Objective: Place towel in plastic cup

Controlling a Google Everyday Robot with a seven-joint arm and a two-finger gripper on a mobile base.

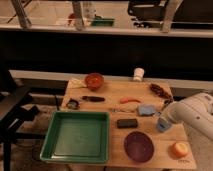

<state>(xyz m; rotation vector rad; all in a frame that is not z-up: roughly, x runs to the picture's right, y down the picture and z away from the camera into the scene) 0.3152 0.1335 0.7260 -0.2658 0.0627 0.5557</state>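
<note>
Right of the green tray (77, 114), on the worktop (116, 91), you have the blue towel (146, 109) lying loose; farther right, your gripper (161, 114) sits closed, blue plastic cup (162, 125) beside it.

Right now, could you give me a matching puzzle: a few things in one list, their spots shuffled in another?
Things:
1. green tray
2. purple plate
3. white cup
4. claw

Places:
A. back edge of the table
B. front left corner
C. shut, right by the blue cup
D. front edge, between tray and orange fruit

Pairs: 1-B, 2-D, 3-A, 4-C
</note>
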